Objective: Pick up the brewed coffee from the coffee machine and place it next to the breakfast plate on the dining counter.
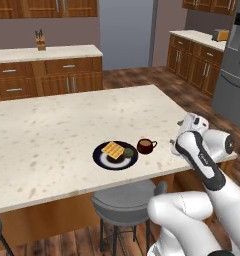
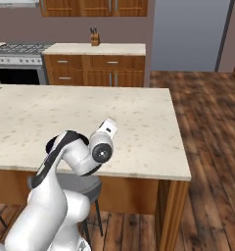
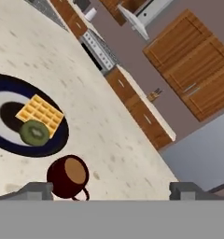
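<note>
**Mug set down beside the plate, jaws spread wide**

In the left base view, the dining counter fills the left and middle of the frame, a grey stool tucked under its near edge. Just left of centre sits the breakfast plate, carrying a square golden waffle and a small green-brown slice. Immediately to the plate's right stands the brewed coffee, upright on the stone, its handle pointing right, close to the plate but not touching it. Further right, the white arm bends up from the lower right corner, with the gripper just beyond the mug.

In the hand view, the plate lies at the left edge, the waffle and a kiwi slice on it. The mug sits lower centre-left, brown liquid visible. The two fingertips stand far apart along the bottom, the mug next to the left one; nothing is clamped between them.
</note>
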